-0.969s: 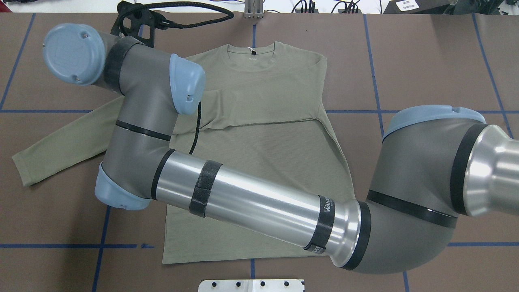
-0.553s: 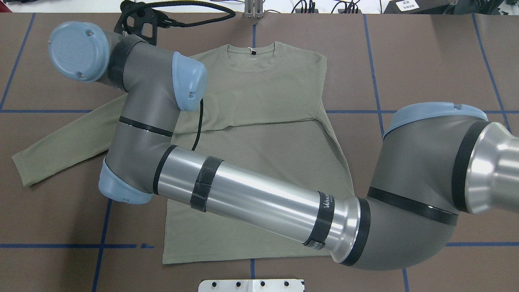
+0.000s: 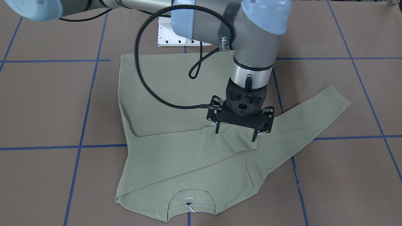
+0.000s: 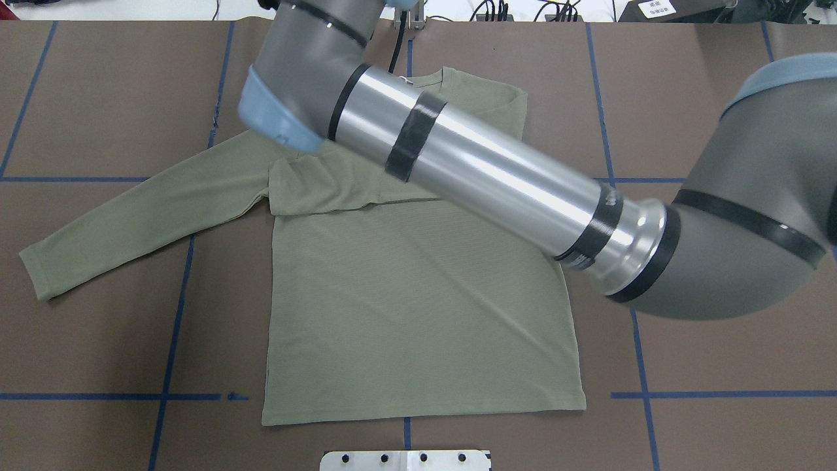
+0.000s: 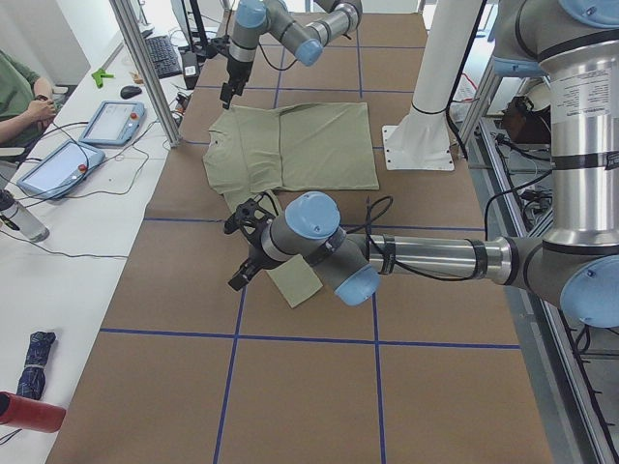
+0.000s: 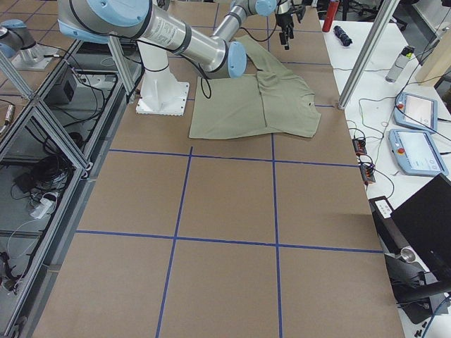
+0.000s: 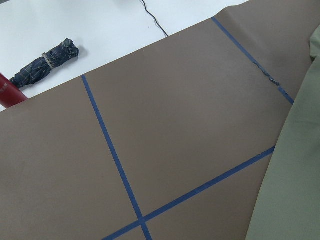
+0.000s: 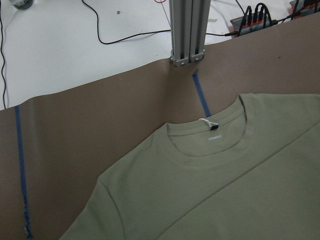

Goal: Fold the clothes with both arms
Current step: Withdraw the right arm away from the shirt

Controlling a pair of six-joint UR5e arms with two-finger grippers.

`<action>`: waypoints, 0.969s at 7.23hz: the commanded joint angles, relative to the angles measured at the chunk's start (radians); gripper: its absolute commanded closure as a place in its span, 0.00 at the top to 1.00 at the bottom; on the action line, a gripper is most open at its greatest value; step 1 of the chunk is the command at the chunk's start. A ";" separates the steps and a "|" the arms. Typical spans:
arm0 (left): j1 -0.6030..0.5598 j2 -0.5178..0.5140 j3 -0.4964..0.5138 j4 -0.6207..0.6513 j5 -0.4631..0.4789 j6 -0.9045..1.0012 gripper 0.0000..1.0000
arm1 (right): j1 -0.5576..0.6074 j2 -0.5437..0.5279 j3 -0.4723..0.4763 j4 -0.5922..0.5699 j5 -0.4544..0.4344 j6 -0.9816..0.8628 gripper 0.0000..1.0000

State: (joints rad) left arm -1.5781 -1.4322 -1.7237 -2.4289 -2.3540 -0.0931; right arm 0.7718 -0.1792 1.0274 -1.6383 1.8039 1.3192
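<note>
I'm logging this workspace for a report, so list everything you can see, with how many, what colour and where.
shirt: one, sage green, flat mid-table, one sleeve folded across the chest, the other stretched toward the robot's left.
table: one, brown, blue tape grid.
mounting plate: one, white, by the shirt's hem.
umbrella: one, dark blue, folded, on the white side desk.
tablets: two, blue-grey, same desk.
person: one, green sleeve, at that desk.
right arm: one, silver-grey, reaching across the shirt.
right gripper: one, black, fingers apart above the folded sleeve.
left arm: one, silver-grey, by the stretched cuff.
left gripper: one, black, fingers apart.
</note>
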 commanded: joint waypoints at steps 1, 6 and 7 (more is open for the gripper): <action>0.047 -0.010 0.001 -0.148 -0.008 -0.182 1.00 | 0.203 -0.202 0.261 -0.131 0.211 -0.325 1.00; 0.367 0.116 -0.010 -0.281 0.148 -0.304 1.00 | 0.614 -0.797 0.628 -0.213 0.518 -1.155 1.00; 0.409 0.162 -0.008 -0.294 0.174 -0.309 1.00 | 0.668 -0.898 0.651 -0.212 0.537 -1.226 1.00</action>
State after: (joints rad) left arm -1.2348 -1.3245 -1.7322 -2.7061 -2.2357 -0.3924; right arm 1.3623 -0.9516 1.6504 -1.8517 2.3026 0.2216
